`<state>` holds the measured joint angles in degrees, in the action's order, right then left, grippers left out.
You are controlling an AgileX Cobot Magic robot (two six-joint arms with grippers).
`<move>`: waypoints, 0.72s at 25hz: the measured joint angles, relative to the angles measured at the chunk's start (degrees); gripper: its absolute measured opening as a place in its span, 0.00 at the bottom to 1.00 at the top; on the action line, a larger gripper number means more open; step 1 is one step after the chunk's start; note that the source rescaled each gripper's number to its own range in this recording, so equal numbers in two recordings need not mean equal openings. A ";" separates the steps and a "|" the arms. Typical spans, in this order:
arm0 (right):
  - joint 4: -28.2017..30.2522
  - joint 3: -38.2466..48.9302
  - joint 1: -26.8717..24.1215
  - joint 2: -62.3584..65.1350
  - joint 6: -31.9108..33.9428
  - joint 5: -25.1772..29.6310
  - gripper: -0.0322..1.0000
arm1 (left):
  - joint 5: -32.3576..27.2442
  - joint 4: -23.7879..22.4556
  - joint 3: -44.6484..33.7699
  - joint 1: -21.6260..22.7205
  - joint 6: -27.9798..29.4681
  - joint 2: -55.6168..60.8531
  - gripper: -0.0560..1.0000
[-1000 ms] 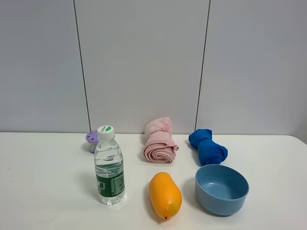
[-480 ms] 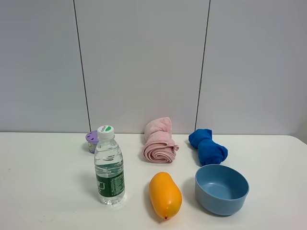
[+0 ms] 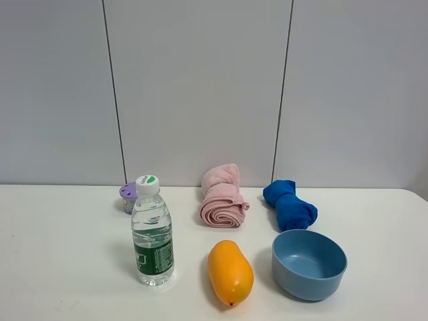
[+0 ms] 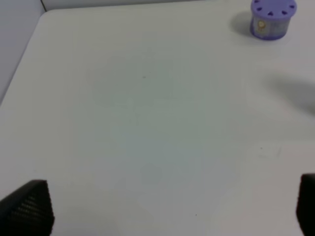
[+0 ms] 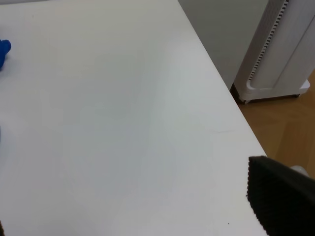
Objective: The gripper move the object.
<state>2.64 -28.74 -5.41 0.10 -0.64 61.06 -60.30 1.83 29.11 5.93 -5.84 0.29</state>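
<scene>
The light-blue bowl (image 3: 309,264) stands upright and empty at the front right of the white table (image 3: 67,254), beside the orange mango (image 3: 230,272). Neither gripper shows in the exterior high view. In the left wrist view the left gripper (image 4: 167,211) is open and empty, with its black fingertips (image 4: 27,209) far apart over bare table at the left. In the right wrist view the right gripper (image 5: 142,216) is open and empty over bare table near the right edge. Only one black fingertip (image 5: 283,201) shows well. The bowl is out of the left wrist view, and only a sliver of it shows at the left edge of the right one.
A water bottle (image 3: 153,232) stands front left. A purple lidded pot (image 3: 128,197) (image 4: 273,18), a rolled pink towel (image 3: 222,197) and a rolled dark-blue towel (image 3: 289,204) (image 5: 4,51) lie behind. A white appliance (image 5: 280,49) stands on the wooden floor past the table's right edge.
</scene>
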 joint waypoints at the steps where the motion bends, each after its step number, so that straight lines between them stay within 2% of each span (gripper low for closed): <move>1: 0.00 0.00 0.00 0.00 0.00 0.00 1.00 | 0.00 0.00 0.00 0.00 0.00 0.00 1.00; 18: 0.00 0.00 0.00 0.00 0.00 0.00 1.00 | 0.00 0.00 0.00 0.00 0.00 0.00 1.00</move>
<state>2.64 -28.74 -5.41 0.10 -0.64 61.06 -60.30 1.83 29.11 5.93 -5.84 0.29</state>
